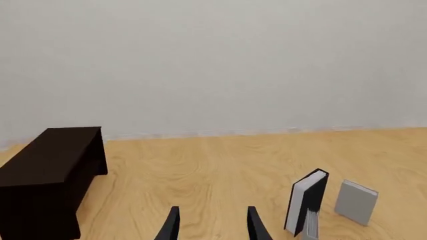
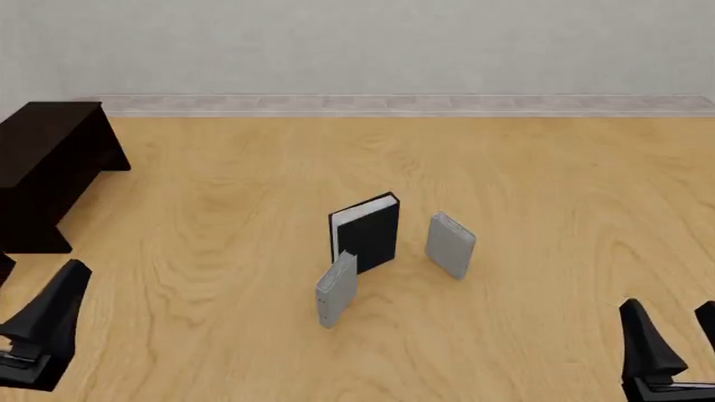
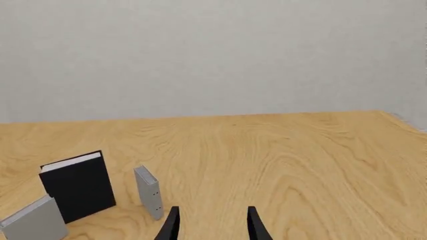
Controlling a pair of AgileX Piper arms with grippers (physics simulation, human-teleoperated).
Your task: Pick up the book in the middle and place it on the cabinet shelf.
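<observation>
The left gripper (image 2: pixel 39 331) hangs low at the counter's (image 2: pixel 223 209) near-left corner and the right gripper (image 2: pixel 671 352) at its near-right corner, each with its dark fingers (image 1: pixel 172 225) spread apart around nothing, as both wrist views show. Well ahead of both, near the counter's middle, the black hardcover book (image 2: pixel 369 232) stands upright with its white page edges on top, one small grey book (image 2: pixel 336 289) just in front of it and another grey book (image 2: pixel 450 244) just to its right. The dark wooden cabinet (image 2: pixel 45 155) sits at the far-left edge, well apart from the books.
</observation>
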